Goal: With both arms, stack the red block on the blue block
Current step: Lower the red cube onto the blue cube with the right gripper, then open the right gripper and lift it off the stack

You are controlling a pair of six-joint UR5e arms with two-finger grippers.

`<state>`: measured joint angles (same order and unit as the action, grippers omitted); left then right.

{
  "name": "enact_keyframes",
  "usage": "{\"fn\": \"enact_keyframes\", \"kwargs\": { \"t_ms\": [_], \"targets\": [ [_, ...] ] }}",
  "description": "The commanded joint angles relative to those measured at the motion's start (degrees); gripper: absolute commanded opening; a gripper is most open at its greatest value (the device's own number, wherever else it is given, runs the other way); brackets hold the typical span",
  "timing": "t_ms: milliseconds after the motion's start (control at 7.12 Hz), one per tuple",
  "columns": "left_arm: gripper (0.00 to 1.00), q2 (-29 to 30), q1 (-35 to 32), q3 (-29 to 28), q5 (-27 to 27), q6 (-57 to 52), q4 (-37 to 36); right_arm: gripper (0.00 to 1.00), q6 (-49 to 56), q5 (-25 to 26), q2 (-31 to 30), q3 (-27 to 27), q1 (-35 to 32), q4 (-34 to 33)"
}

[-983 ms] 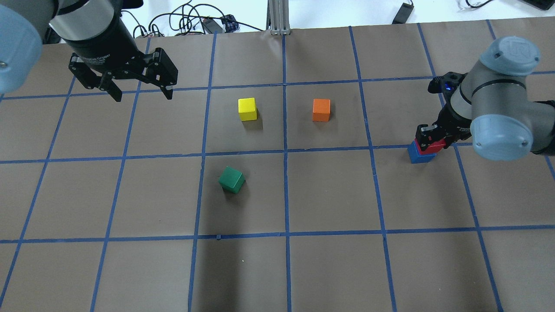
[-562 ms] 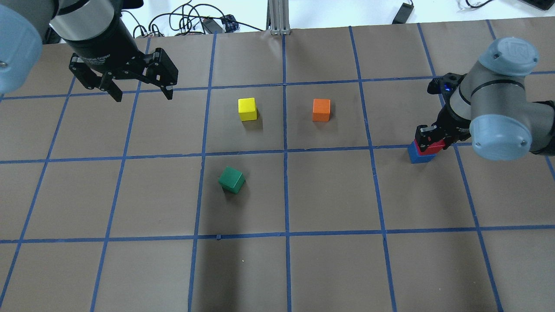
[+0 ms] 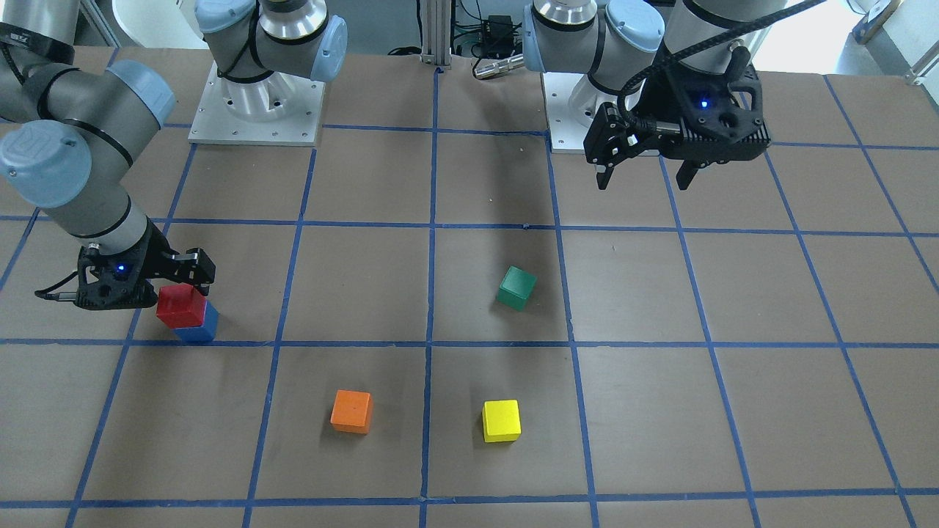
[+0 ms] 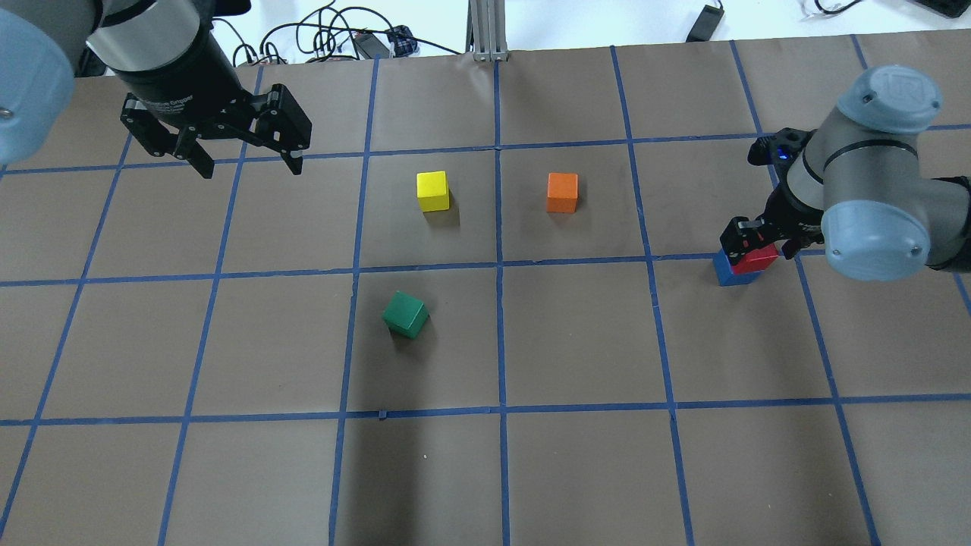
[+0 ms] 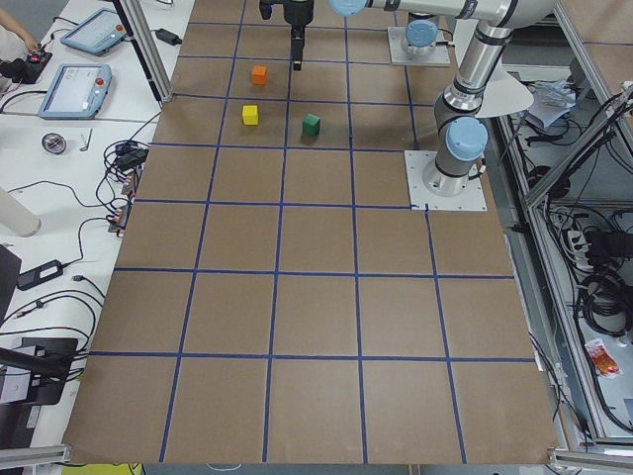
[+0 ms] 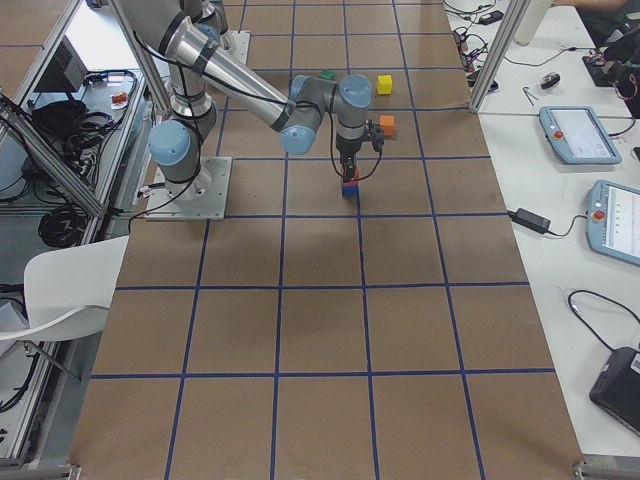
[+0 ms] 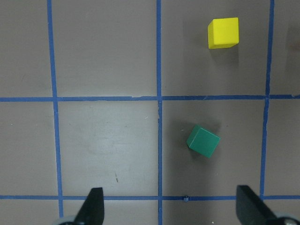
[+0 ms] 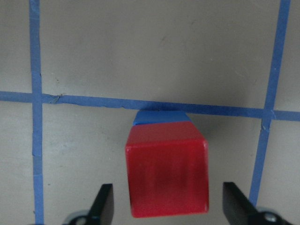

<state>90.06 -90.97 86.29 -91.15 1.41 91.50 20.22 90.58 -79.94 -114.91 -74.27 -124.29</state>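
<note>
The red block (image 8: 166, 173) rests on top of the blue block (image 8: 161, 117), slightly offset, at the table's right side in the overhead view, red (image 4: 758, 259) over blue (image 4: 730, 273). My right gripper (image 8: 168, 206) is open just above the stack. Its fingers (image 8: 104, 202) stand apart on both sides of the red block without touching it. In the front view the red block (image 3: 180, 306), blue block (image 3: 201, 328) and right gripper (image 3: 176, 282) are at the left. My left gripper (image 4: 246, 163) is open and empty, high over the far left of the table.
A yellow cube (image 4: 432, 190) and an orange cube (image 4: 562, 192) sit in the middle far row. A tilted green cube (image 4: 405, 314) sits nearer the middle. Cables and an aluminium post (image 4: 485, 30) lie beyond the far edge.
My right gripper has shifted slightly at the stack, and a little more of the red block shows below it. The stack and my left arm have not moved.
</note>
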Motion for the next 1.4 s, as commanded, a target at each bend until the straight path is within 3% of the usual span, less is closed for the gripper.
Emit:
{"fn": "enact_keyframes", "kwargs": {
  "t_ms": [0,140,702,1124,1264],
  "targets": [
    [1.0,0.03,0.0,0.02,0.01,0.0,0.0,1.0,0.0,0.39,-0.47,0.3,0.0,0.45],
    [1.0,0.03,0.0,-0.07,0.01,0.0,0.0,1.0,-0.17,0.47,-1.18,2.22,0.0,2.02],
    [1.0,0.03,0.0,-0.07,0.01,0.0,0.0,1.0,-10.51,-0.49,-6.62,21.97,-1.31,35.53],
    [1.0,0.03,0.0,-0.07,-0.08,0.0,0.0,1.0,-24.58,-0.23,-6.9,23.68,-14.28,37.72],
    [1.0,0.03,0.0,-0.07,0.01,0.0,0.0,1.0,-23.74,-0.49,-7.24,23.77,-15.11,37.89]
  ]
}}
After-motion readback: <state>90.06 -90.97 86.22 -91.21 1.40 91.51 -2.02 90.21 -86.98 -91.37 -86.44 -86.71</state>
